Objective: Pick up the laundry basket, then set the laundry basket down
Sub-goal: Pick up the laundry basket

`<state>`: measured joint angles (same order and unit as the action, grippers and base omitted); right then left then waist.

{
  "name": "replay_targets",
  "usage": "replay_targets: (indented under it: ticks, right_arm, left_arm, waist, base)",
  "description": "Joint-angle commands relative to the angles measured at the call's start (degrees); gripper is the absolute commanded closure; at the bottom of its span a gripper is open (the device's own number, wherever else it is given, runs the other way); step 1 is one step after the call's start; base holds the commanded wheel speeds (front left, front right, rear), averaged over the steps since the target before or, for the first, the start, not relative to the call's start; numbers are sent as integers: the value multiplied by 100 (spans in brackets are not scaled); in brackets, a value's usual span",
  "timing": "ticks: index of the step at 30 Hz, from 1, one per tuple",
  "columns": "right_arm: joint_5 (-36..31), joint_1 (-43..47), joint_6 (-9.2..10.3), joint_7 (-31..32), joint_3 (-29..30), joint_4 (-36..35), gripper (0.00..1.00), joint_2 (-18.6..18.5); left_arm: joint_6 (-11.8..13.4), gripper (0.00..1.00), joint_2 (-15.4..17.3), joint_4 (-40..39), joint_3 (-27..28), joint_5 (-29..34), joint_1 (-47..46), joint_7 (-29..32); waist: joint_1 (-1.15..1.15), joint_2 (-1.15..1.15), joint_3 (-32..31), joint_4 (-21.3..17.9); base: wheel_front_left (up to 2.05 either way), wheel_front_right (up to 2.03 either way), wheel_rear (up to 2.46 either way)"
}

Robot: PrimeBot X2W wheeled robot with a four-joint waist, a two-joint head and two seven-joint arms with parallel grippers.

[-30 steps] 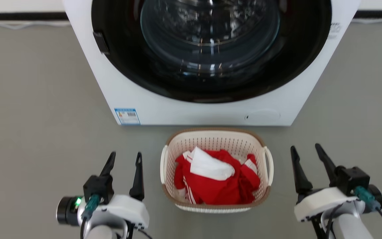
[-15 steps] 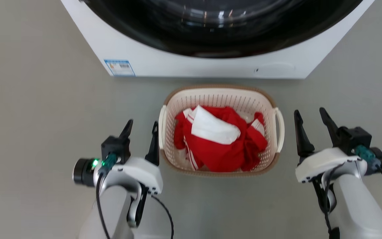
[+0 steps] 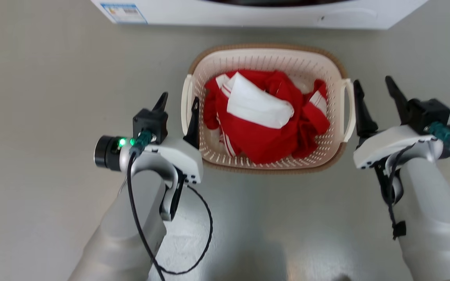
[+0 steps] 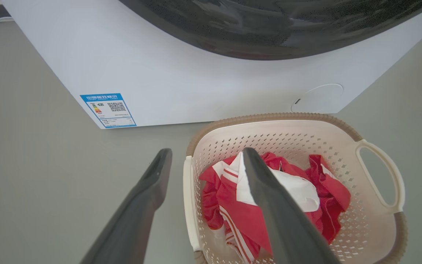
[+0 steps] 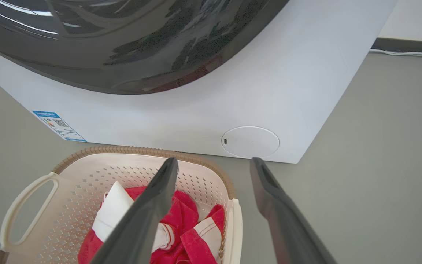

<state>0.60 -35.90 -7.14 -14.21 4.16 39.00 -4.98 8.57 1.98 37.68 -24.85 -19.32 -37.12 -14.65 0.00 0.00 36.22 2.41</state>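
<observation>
The left forearm (image 3: 131, 230) and right forearm (image 3: 432, 218) rise from 7 and 5 o'clock in the head view.

The left gripper (image 3: 180, 98) stands wide open at the basket's 9 o'clock and holds nothing. Its outer finger (image 3: 160, 105) is over bare floor (image 3: 53, 117), and its inner finger (image 3: 193, 121) crosses the basket's left wall. The left handle (image 3: 185, 105) lies between them. In the left wrist view the inner finger hangs over the clothes. Whether either finger touches the handle I cannot tell.

The right gripper (image 3: 372, 80) is just as wide and empty, at the basket's 3 o'clock. Its inner finger (image 3: 362, 113) is just beside the right handle (image 3: 349, 109). In the right wrist view that handle shows between the two fingers. Contact cannot be told here either.

The basket (image 3: 266, 48) sits upright on the floor between the grippers. Red clothes (image 3: 272, 144) and a white cloth (image 3: 258, 105) are heaped inside.

Beyond, at 12 o'clock, stands the washer (image 3: 248, 13), near the basket but apart from it. It has a blue label (image 3: 123, 11) toward 11 o'clock.
</observation>
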Motion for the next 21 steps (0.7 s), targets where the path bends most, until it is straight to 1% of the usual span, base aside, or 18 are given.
replay_targets:
  ticks: [1, 11, 21]
  right_arm:
    - [-35, -75, -35, -79, -76, -19, 0, 7]
    - [-143, -496, -35, -79, 201, 406, 0, -63]
    - [-222, -699, -35, -79, 323, 654, 0, 4]
  left_arm:
    - [42, 0, 89, -5, 59, -94, -175, -35]
    - [109, 0, 89, 637, -371, -549, -909, -35]
    - [122, 0, 89, 1167, -745, -962, -1285, -35]
  waist:
    - [0, 0, 319, 33]
    - [0, 0, 802, 50]
    - [0, 0, 996, -50]
  base:
    - [0, 0, 0]
    - [0, 0, 0]
    - [0, 0, 0]
